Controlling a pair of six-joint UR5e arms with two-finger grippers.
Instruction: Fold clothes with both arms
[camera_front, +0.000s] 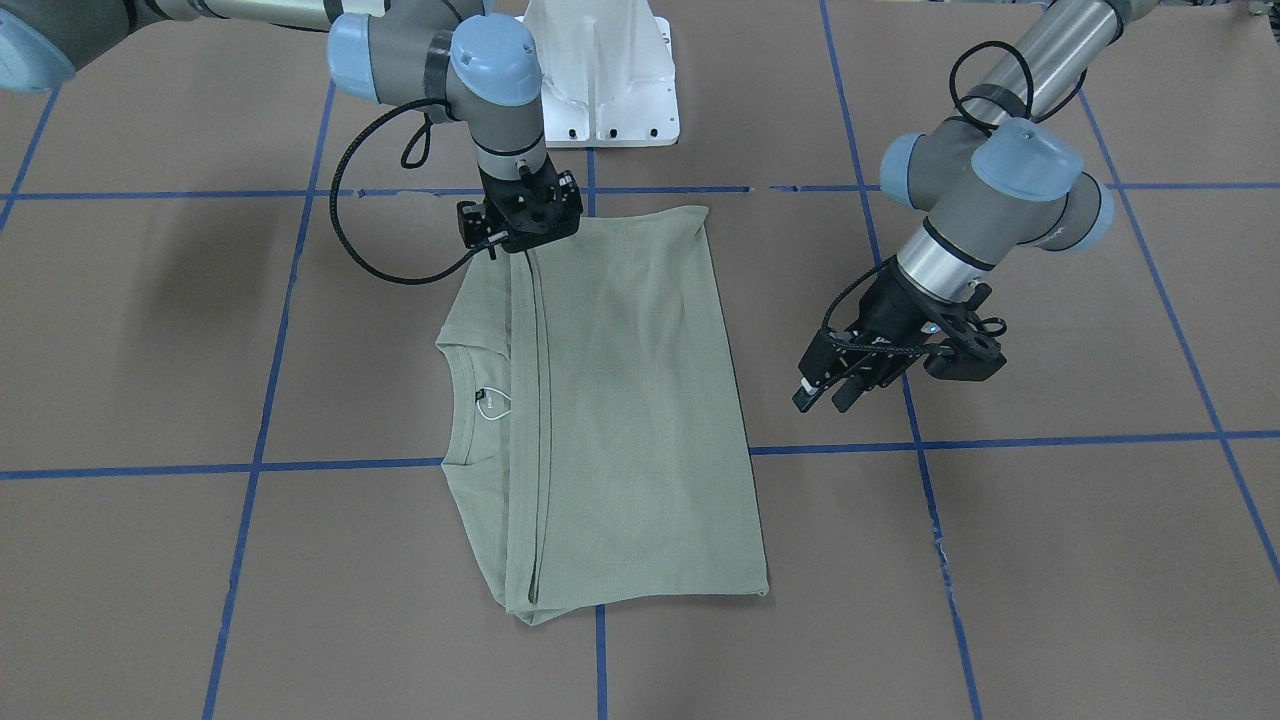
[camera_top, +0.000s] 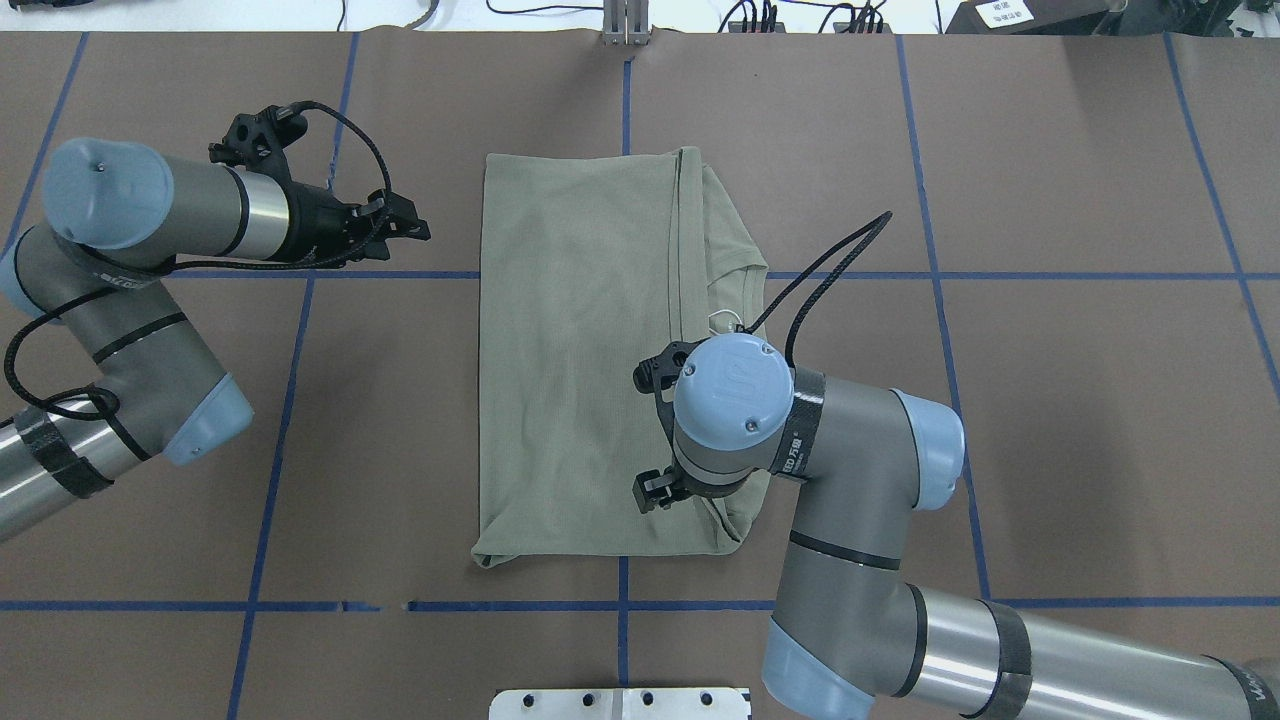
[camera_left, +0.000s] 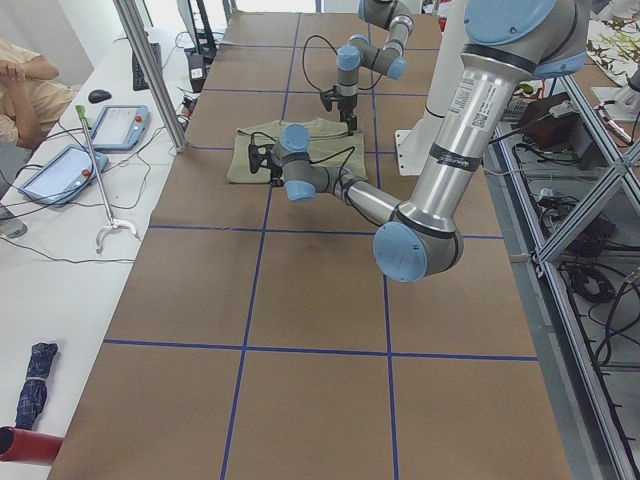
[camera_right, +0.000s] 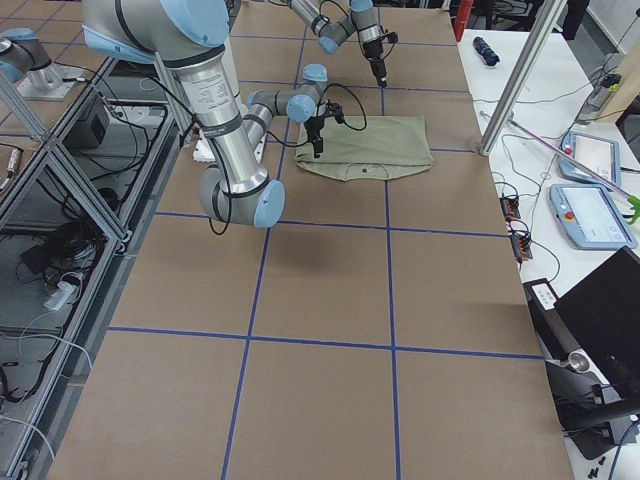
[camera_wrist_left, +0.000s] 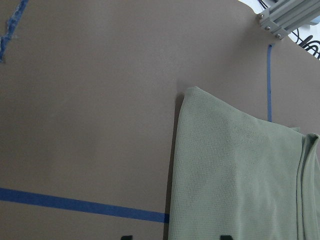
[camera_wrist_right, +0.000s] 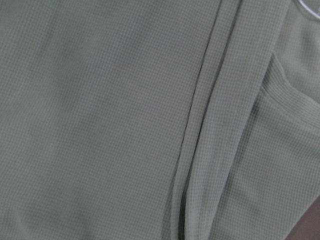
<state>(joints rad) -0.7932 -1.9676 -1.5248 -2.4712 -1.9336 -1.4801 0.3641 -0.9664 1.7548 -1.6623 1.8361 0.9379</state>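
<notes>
The clothes are one pale sage-green shirt (camera_front: 640, 420) lying flat on the brown table as a folded rectangle (camera_top: 580, 350), with its ribbed collar and black neck label (camera_front: 485, 398) showing on one side. My right gripper (camera_front: 518, 235) points straight down onto the shirt's corner nearest the robot base, by the edge of the folded layer. Its wrist hides the fingers from overhead, and its own camera shows only fabric (camera_wrist_right: 100, 125). My left gripper (camera_front: 825, 395) hovers open and empty beside the shirt's opposite long side (camera_top: 412, 220), off the cloth (camera_wrist_left: 235, 185).
The white pedestal base (camera_front: 600, 80) stands just behind the shirt. Blue tape lines (camera_front: 260, 466) grid the brown table. In the exterior left view a side bench holds tablets (camera_left: 118, 125), and a person (camera_left: 25, 90) sits there. An aluminium post (camera_right: 510, 90) rises at the table's far edge.
</notes>
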